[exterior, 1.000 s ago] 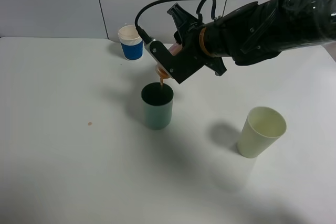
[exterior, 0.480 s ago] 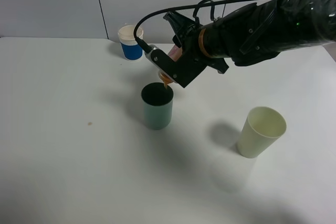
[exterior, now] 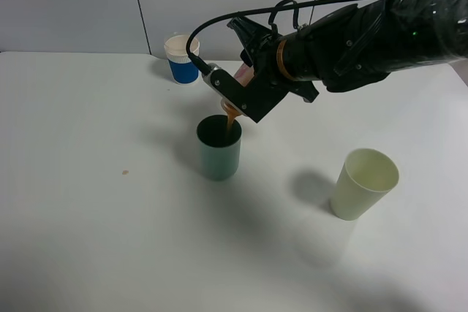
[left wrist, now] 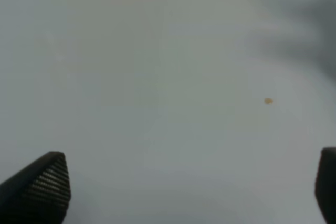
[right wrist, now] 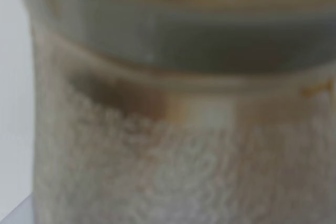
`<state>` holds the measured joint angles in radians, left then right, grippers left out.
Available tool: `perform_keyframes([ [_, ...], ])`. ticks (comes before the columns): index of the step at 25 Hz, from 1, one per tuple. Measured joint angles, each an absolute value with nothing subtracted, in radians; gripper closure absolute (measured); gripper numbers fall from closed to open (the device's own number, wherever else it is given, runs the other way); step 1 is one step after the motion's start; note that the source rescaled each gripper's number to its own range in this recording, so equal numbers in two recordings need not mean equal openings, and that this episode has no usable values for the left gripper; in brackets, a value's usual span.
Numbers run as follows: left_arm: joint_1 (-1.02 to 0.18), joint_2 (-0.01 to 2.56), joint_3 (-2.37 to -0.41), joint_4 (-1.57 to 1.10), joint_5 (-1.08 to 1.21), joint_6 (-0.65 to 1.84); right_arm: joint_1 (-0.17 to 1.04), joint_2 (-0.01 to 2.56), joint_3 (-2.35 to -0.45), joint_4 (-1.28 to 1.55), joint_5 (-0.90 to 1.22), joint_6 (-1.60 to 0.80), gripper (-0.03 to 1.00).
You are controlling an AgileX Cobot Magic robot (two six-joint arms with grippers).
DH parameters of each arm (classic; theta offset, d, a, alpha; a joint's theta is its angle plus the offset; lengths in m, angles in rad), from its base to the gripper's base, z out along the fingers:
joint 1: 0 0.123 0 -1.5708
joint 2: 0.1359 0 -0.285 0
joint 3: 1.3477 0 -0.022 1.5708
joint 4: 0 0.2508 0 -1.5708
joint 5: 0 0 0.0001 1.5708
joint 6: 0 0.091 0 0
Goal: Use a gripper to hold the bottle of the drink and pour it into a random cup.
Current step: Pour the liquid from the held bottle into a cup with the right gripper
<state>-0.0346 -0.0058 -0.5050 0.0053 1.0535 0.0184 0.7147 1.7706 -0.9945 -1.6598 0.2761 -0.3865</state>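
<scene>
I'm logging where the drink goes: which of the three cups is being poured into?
The teal-green cup: the tilted bottle streams brown drink into it. The pale yellow-green cup and blue-sleeved paper cup stand apart, untouched.

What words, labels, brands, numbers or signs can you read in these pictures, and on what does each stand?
No text can be read.
Small clear plastic bottle: its pink-and-white label is mostly hidden in the high view and blurred in the right wrist view.
Blue-sleeved white paper cup: no legible print.
Teal-green plastic tumbler, pale yellow-green plastic tumbler: plain.
</scene>
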Motion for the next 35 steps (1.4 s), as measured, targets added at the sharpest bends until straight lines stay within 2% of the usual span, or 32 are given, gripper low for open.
perform_keyframes([
  [35, -0.035, -0.006, -0.505, 0.0, 1.053, 0.018, 0.742, 1.771, -1.027, -1.59, 0.282, -0.464, 0.96],
])
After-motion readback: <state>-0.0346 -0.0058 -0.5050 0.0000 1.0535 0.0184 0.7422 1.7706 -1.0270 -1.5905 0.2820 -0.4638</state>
